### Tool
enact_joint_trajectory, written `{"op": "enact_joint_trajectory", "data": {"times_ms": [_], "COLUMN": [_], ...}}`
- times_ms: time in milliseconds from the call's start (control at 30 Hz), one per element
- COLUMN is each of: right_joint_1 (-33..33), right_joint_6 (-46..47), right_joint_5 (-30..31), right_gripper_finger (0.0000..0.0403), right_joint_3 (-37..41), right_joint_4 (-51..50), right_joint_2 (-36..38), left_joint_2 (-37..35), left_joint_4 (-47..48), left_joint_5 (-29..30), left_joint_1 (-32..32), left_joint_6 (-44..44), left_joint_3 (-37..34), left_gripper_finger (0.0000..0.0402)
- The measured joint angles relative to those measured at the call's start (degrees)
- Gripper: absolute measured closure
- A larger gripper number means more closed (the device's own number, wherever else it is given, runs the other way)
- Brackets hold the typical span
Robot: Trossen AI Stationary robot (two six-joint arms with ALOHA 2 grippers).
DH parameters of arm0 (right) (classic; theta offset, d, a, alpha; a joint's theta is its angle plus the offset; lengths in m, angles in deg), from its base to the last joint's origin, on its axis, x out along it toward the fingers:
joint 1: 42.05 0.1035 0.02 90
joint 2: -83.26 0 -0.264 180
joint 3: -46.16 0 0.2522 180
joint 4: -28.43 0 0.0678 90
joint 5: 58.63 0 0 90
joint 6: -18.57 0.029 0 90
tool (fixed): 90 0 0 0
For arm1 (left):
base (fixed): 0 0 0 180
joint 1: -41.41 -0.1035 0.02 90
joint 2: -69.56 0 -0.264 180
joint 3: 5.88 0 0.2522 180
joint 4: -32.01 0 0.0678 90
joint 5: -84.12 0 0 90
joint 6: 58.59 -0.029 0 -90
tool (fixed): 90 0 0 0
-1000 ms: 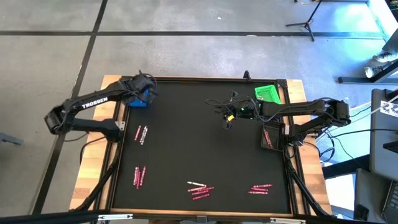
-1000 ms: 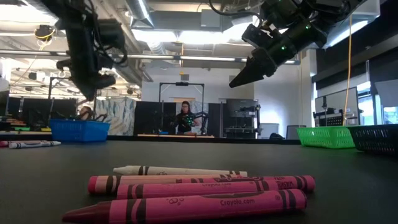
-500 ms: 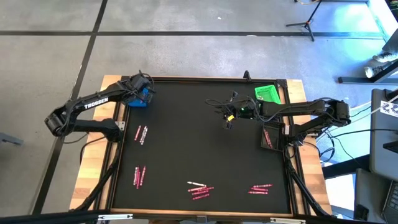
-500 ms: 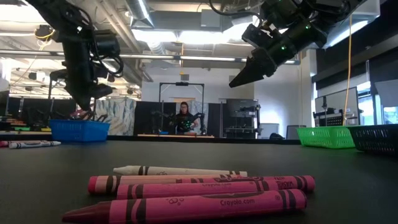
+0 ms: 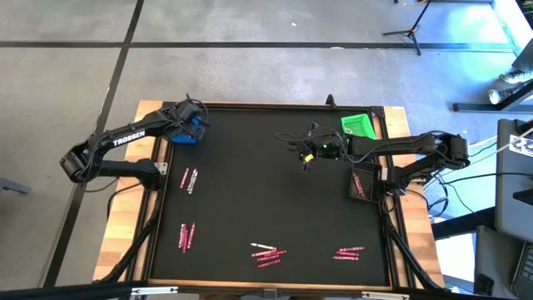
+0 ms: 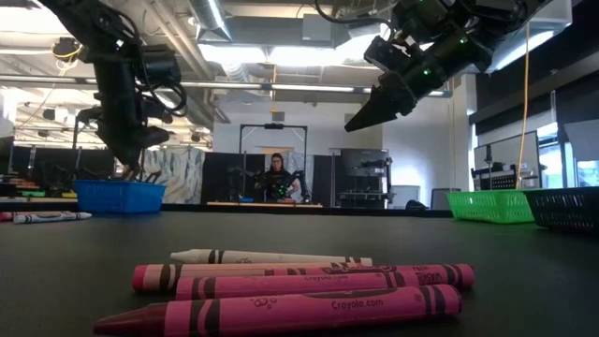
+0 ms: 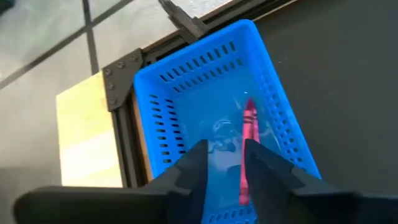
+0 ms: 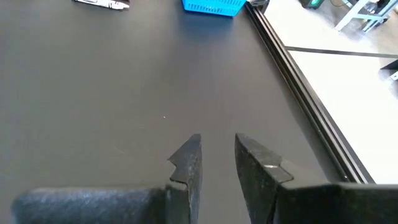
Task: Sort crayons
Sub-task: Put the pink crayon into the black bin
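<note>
Hovering over the blue perforated plastic tray at the table's far left corner, the left gripper is seen with its fingers parted and nothing between them. A slim magenta wax crayon is seen lying loose on the tray's glossy floor, visible in the gap between the fingers. The release is judged done; a straight upward lift is advised, so that the slotted walls are not caught. The right gripper is held above mid-table, its fingers slightly apart and empty. The remaining crayons are found in small clusters on the matte black table: paper-wrapped cylinders, mostly magenta, some pale. They are judged likely to roll when nudged. A green slotted tray is noted at the far right.
</note>
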Motion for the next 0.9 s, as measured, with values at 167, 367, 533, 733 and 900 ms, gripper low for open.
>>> {"op": "enact_joint_trajectory", "data": {"times_ms": [167,367,533,733,900], "right_joint_1": [0.0,0.0,0.0,0.0,0.0], "right_joint_6": [0.0,0.0,0.0,0.0,0.0], "right_joint_5": [0.0,0.0,0.0,0.0,0.0], "right_gripper_finger": [0.0309,0.0309,0.0309,0.0309,0.0309], "right_joint_3": [0.0,0.0,0.0,0.0,0.0], "right_joint_4": [0.0,0.0,0.0,0.0,0.0], "right_joint_2": [0.0,0.0,0.0,0.0,0.0], "left_joint_2": [-0.2,-0.2,-0.2,-0.2,0.5], "left_joint_4": [2.6,10.2,16.2,17.7,18.9], "left_joint_5": [-4.7,-13.0,-22.6,-26.8,-26.8], "left_joint_1": [0.9,4.3,8.6,15.2,18.8], "left_joint_6": [-0.6,2.7,6.0,12.5,18.2], "left_joint_3": [0.8,5.5,6.6,4.1,1.0], "left_gripper_finger": [0.0284,0.0283,0.0283,0.0282,0.0282]}}
